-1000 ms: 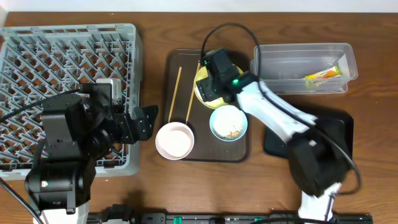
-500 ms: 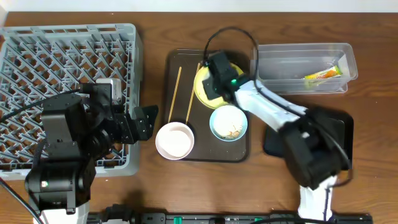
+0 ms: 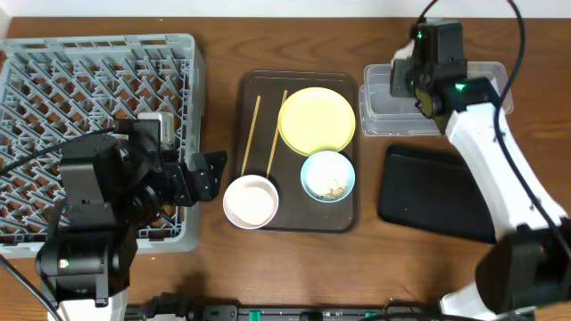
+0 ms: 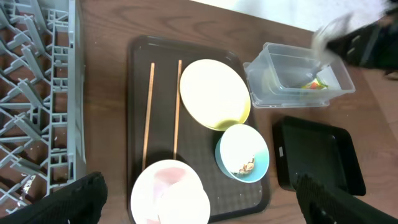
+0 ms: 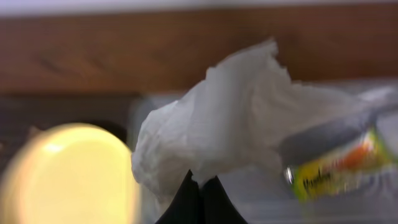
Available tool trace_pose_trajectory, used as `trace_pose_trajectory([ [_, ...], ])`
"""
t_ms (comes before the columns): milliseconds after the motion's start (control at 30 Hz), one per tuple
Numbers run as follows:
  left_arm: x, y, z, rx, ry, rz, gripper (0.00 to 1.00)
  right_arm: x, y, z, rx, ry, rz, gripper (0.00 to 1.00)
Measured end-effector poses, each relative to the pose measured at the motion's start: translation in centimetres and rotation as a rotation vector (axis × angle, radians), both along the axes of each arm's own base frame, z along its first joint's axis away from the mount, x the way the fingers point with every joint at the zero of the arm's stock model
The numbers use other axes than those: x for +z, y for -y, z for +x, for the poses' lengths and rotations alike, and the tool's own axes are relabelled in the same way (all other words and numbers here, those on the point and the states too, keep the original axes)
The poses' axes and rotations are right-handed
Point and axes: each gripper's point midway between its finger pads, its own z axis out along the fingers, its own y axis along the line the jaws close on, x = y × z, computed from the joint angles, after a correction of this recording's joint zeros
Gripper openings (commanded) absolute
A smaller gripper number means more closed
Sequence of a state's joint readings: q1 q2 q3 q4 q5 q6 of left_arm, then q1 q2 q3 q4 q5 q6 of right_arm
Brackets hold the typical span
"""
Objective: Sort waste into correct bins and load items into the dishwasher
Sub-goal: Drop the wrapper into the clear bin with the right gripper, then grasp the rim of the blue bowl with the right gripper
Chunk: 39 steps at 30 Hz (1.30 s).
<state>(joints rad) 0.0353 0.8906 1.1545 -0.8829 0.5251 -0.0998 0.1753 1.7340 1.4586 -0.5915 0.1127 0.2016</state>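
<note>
**Right tool holds napkin over clear tub; left tool wide, idle by rack**

Right tool (image 5: pixel 199 191): fingers pinched shut on the bottom of the crumpled white napkin (image 5: pixel 230 118). The napkin hangs up off the surface, above the clear tub (image 3: pixel 382 118). The right wrist view is blurred. In the overhead view the right arm's wrist covers the tub's middle, so only part of the napkin is visible there.

Yellow-green wrapper (image 4: pixel 316 84): lying inside the clear tub, toward its right end. The right wrist view shows it just right of the napkin.

Left tool (image 3: pixel 212 176): jaws spread wide and holding nothing. It sits between the right edge of the grey dish rack (image 3: pixel 89 80) and the brown tray (image 3: pixel 246 89).

On the brown tray:
- yellow plate (image 3: pixel 317 120), flat, top right part of the tray, looks bare
- light blue bowl (image 3: pixel 327 176), just below the plate, upright, with pale crumbs (image 3: pixel 336 188) inside
- white bowl (image 3: pixel 251 201), upright, at the tray's lower-left corner in the overhead view
- chopsticks (image 3: pixel 253 134), two sticks side by side but apart, left of the plate, the right stick just beside the plate rim

Black tray (image 3: pixel 437 192): on the wooden surface (image 3: pixel 285 259), below the clear tub and right of the brown tray.

The dish rack is at far left.
</note>
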Motion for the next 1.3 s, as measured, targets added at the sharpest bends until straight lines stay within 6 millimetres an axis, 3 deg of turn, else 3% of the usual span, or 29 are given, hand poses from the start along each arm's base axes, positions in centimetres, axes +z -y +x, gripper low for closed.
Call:
trace_pose_trajectory([
  [33,0.0,0.0,0.0,0.0,0.0,0.0,0.98,-1.6,0.4,0.0,-0.01,-0.042,-0.004,0.42],
  [67,0.0,0.0,0.0,0.0,0.0,0.0,0.98,-2.9,0.7,-0.1,-0.012,-0.073,-0.008,0.6],
  [100,0.0,0.0,0.0,0.0,0.0,0.0,0.98,-4.2,0.8,-0.1,-0.007,-0.103,-0.013,0.63],
  [200,0.0,0.0,0.0,0.0,0.0,0.0,0.98,-5.9,0.5,-0.7,0.011,-0.159,-0.008,0.64],
  [300,0.0,0.0,0.0,0.0,0.0,0.0,0.98,-5.0,-0.2,-2.2,0.046,-0.189,0.027,0.65],
  [367,0.0,0.0,0.0,0.0,0.0,0.0,0.98,-2.8,-0.9,-3.4,0.076,-0.175,0.066,0.64],
  [433,0.0,0.0,0.0,0.0,-0.001,0.0,0.98,0.6,-2.2,-5.0,0.128,-0.131,0.115,0.6],
  [567,0.0,0.0,0.0,0.0,-0.002,0.0,0.98,7.2,-7.2,-10.0,0.303,-0.059,0.205,0.46],
  [633,0.0,0.0,0.0,0.0,-0.002,0.0,0.98,8.6,-10.2,-12.6,0.406,-0.063,0.229,0.39],
  [700,0.0,0.0,0.0,0.0,-0.002,0.0,0.98,8.3,-13.0,-14.9,0.485,-0.108,0.242,0.38],
  [800,0.0,0.0,0.0,0.0,-0.002,0.0,0.98,5.4,-15.9,-17.1,0.506,-0.211,0.224,0.35],
  [867,0.0,0.0,0.0,0.0,-0.002,0.0,0.98,2.5,-17.2,-17.9,0.478,-0.28,0.197,0.36],
  [1033,0.0,0.0,0.0,0.0,-0.002,0.0,0.98,-5.1,-19.7,-18.3,0.431,-0.387,0.132,0.38],
  [1200,0.0,0.0,0.0,0.0,-0.002,0.0,0.98,-10.5,-20.9,-17.7,0.389,-0.456,0.104,0.32],
  [1300,0.0,0.0,0.0,0.0,-0.002,0.0,0.98,-12.9,-20.7,-17.7,0.354,-0.503,0.081,0.17],
])
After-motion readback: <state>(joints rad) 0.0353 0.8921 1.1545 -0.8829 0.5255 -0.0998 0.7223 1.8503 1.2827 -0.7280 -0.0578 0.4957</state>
